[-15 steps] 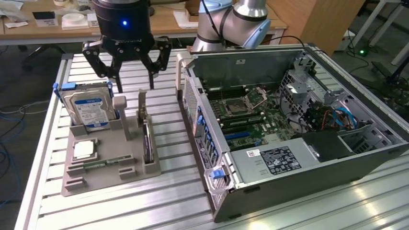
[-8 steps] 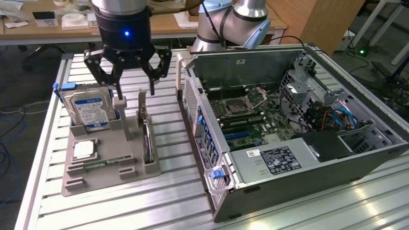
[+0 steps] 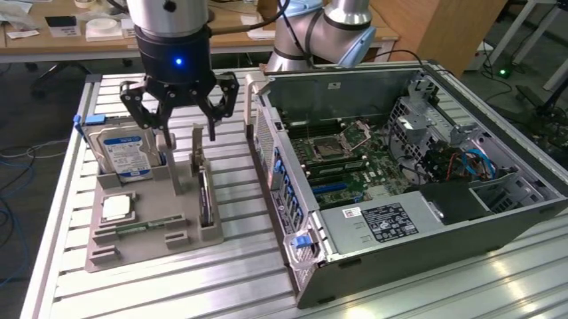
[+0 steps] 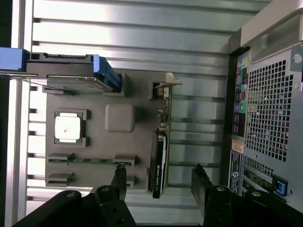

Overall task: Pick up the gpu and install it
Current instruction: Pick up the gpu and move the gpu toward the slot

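The gpu stands on its edge in a slot of the grey holder tray, its grey metal bracket pointing up at the far end. In the wrist view the gpu is a thin dark card with a black fan side, and it lies between my two fingers. My gripper hangs just above the tray and over the card's far end, open and holding nothing. The wrist view has the gripper straddling the card without touching it.
The tray also holds a silver hard drive, a processor chip and a green memory stick. An open computer case with its motherboard exposed lies at the exterior view's right, close beside the tray. Everything rests on a slatted aluminium table.
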`<state>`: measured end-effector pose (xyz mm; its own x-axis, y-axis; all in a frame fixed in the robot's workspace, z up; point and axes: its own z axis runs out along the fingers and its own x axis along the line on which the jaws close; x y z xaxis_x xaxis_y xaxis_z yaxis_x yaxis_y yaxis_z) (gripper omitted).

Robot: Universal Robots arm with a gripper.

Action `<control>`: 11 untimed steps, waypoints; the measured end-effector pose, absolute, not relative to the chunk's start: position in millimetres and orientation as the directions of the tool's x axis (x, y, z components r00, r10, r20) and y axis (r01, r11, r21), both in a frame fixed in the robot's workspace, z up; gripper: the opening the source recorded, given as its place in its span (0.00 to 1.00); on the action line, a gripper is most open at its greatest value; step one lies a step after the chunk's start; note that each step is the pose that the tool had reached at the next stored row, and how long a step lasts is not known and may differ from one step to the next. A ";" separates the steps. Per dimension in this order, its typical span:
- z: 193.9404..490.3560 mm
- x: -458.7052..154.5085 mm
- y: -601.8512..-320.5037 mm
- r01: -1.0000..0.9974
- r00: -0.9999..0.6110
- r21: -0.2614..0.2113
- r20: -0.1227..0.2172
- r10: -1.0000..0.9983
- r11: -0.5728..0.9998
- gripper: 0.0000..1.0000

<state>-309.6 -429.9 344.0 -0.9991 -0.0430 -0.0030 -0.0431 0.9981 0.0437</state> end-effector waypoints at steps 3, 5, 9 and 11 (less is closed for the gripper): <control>338.5 -309.5 -431.5 -0.043 -0.999 0.044 -0.003 -0.043 0.998 0.66; 334.9 -309.6 -433.0 -0.043 -0.999 0.044 -0.003 -0.043 0.998 0.66; 327.5 -309.7 -434.1 -0.043 -0.999 0.044 -0.003 -0.043 0.998 0.66; 323.9 -309.6 -434.0 -0.043 -0.999 0.044 -0.003 -0.043 0.998 0.66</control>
<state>-309.6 -434.0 323.9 -0.9991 -0.0431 -0.0030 -0.0432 0.9981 0.0437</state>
